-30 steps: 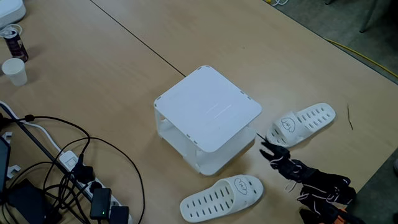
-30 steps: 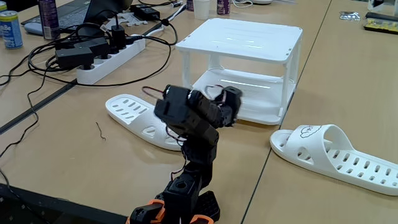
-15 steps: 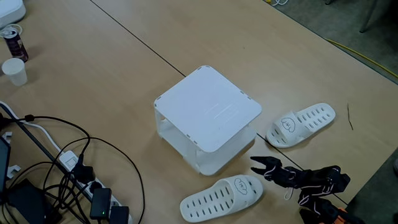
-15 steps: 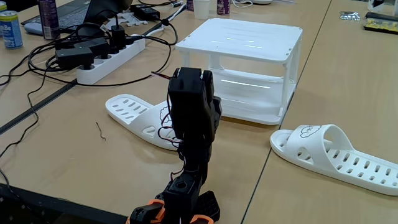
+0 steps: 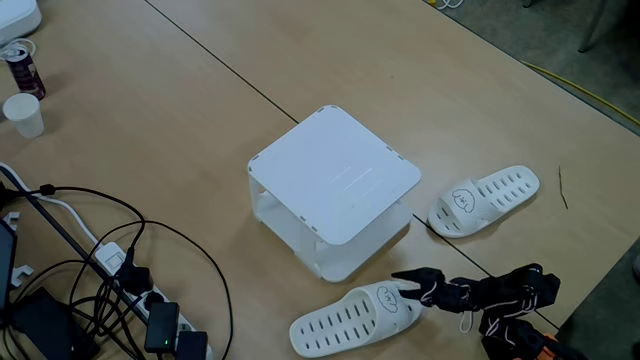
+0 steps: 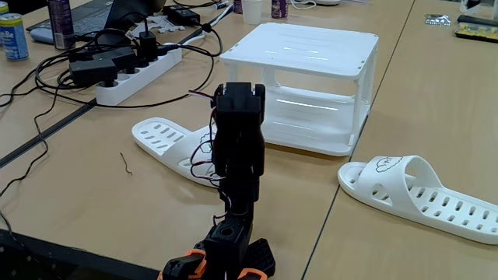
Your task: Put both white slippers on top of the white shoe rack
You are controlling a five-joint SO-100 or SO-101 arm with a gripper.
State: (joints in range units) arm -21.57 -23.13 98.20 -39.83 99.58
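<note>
While the black arm reaches out low over the table (image 5: pixel 180 110) in a fixed view, the tool (image 5: pixel 407 285) sits with its two fingers spread apart, their tips at the toe end of the near slipper (image 5: pixel 357 316). One finger lies just right of the cartoon face on that slipper's strap; whether the fingers actually touch the rubber I cannot tell, and nothing is gripped between them. In the other fixed view the arm (image 6: pixel 238 148) stands upright in front of the scene and hides the tool's fingers.

That near slipper lies flat on the table with its rows of oval holes facing up, just in front of the shoe rack (image 5: pixel 335 176), close to it but apart. The second slipper (image 5: pixel 484 200) lies flat too, to the right of the rack in this view, its face end nearest the rack's corner. In the lower view one slipper (image 6: pixel 421 198) lies at right, and the other (image 6: pixel 161 138) lies at left, partly hidden behind the arm.

The rack stands in the middle of the table, its flat white top bare, a lower shelf showing through its clear sides (image 6: pixel 305 53).

Farther out, a tangle of black cables and a power strip (image 5: pixel 150 310) fill the lower left corner, with a paper cup (image 5: pixel 23 113) and a can (image 5: pixel 22 68) at the upper left edge.
</note>
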